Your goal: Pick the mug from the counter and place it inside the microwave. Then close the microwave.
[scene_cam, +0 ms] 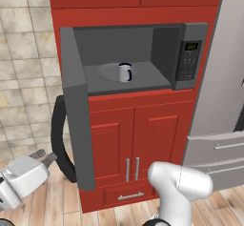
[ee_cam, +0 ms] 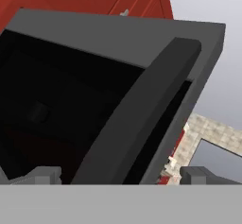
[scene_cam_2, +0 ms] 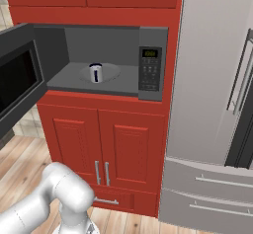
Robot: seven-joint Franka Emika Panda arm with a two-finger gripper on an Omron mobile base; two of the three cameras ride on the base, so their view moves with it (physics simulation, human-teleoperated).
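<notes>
Arm reaches out to the left of the open door (scene_cam: 76,120), hand about level with the door's handle, with the fingers (scene_cam: 42,157) spread wide and empty, pointing at the door's outer face; in the hand view the fingers (ee_cam: 120,173) frame the black handle (ee_cam: 142,114), which runs diagonally close in front without contact. Mug (scene_cam: 125,72) stands upright on the turntable (scene_cam: 108,72) inside the microwave (scene_cam: 190,53), pale grey-white with a dark rim; its handle is dark. Door stands swung fully open to the left.
</notes>
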